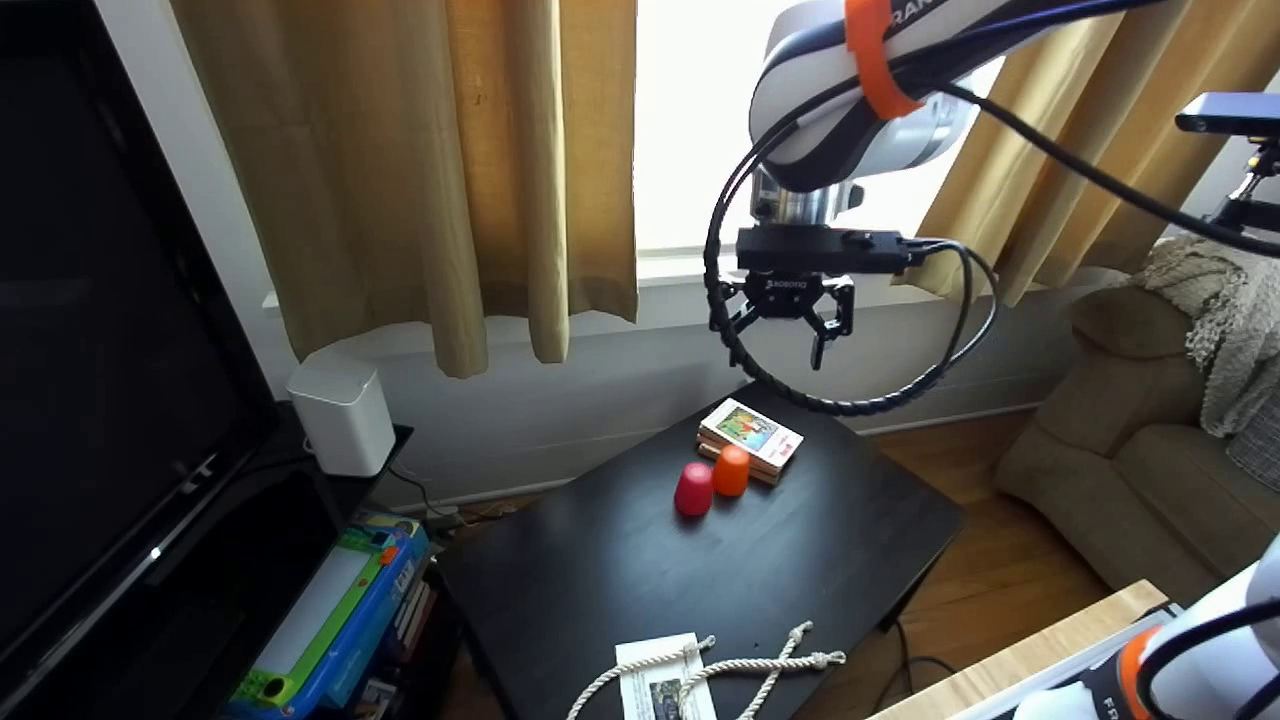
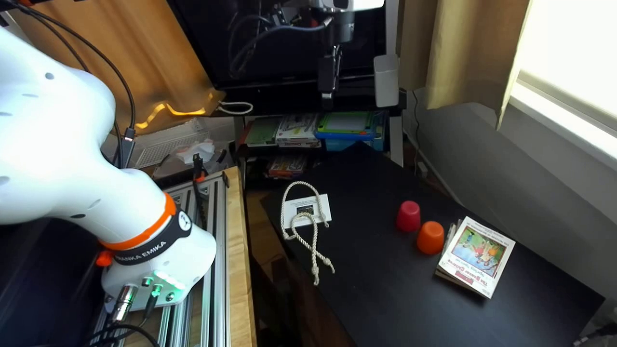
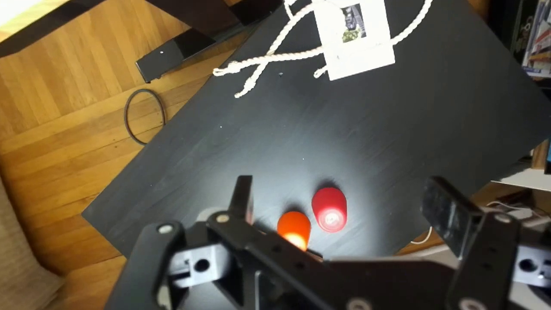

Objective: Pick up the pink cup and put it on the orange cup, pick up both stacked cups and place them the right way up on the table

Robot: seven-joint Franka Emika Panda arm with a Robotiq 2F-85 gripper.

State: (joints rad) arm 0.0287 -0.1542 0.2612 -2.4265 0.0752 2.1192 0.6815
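Home living room, tan curtains (image 1: 410, 180) at a window (image 1: 698, 120), brown sofa (image 1: 1110, 420) with throw (image 1: 1228, 305), dark television (image 1: 100, 350), what look like boxed games (image 2: 298, 129) beneath

Table (image 1: 600, 565) and white card (image 1: 655, 690) partly below the frame in an exterior view.

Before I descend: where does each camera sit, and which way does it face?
An exterior view: high, facing the window over the table; arm, base, gripper show.
An exterior view: high, facing the TV; arm, base, gripper side-on.
Wrist view: on the wrist, facing down past the fingers.
All share the pink cup and orange cup.
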